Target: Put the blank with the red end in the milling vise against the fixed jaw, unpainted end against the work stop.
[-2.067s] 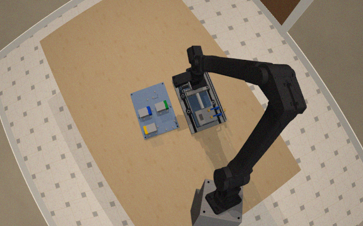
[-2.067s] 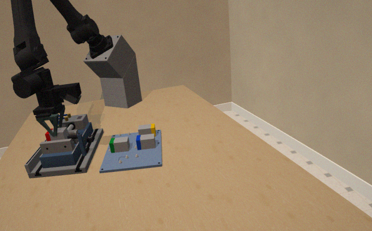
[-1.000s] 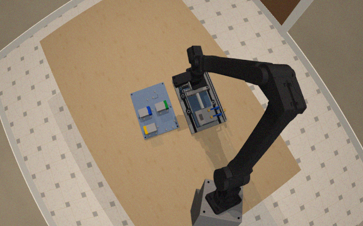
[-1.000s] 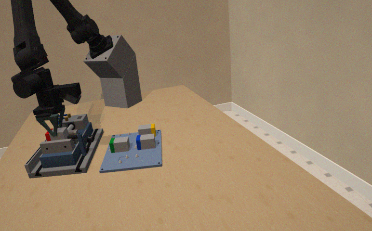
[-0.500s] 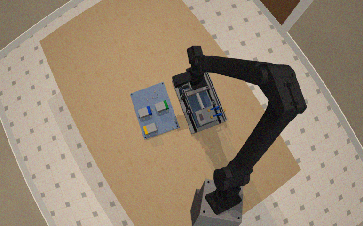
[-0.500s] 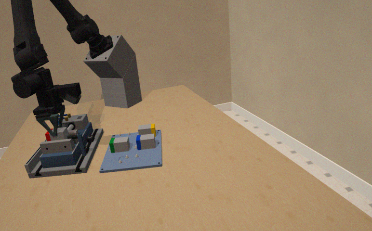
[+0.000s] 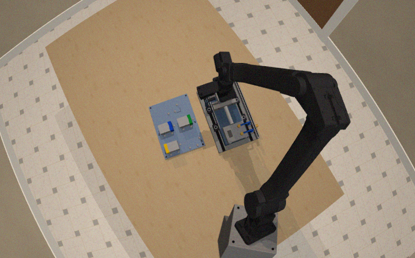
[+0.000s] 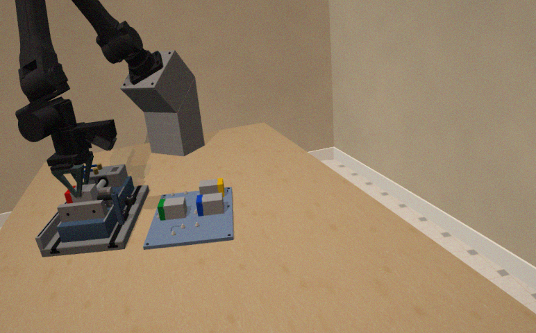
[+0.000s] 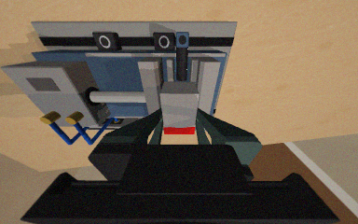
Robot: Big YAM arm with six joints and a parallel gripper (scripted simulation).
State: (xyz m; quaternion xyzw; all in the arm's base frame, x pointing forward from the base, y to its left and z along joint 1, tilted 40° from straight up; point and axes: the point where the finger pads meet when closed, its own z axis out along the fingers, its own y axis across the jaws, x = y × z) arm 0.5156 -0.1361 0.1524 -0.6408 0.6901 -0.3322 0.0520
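My gripper (image 8: 80,193) (image 9: 179,112) is shut on the red-ended blank (image 8: 87,191) (image 9: 179,105), over the gap between the vise jaws. Its red end points away from the work stop (image 8: 105,191) (image 9: 182,63), its unpainted end faces it. The blank's top stands above the fixed jaw (image 8: 81,210) (image 9: 210,86); its underside is hidden, so contact with the bars cannot be told. The moving jaw plate (image 7: 224,104) (image 9: 150,89) is on its other side. Green (image 7: 183,121) (image 8: 174,207), blue (image 7: 164,128) (image 8: 212,204) and yellow (image 7: 173,146) (image 8: 208,186) blanks sit apart on the plate (image 7: 162,112) (image 8: 213,229).
The vise's hosed end block (image 7: 233,133) (image 8: 118,175) (image 9: 50,103) carries blue hoses with brass fittings. Two black clamps (image 9: 105,41) (image 9: 164,42) stand along the vise's plate-facing side. Small pegs rise from the plate. The arm's pedestal (image 7: 251,244) (image 8: 167,123) stands beyond the hosed end.
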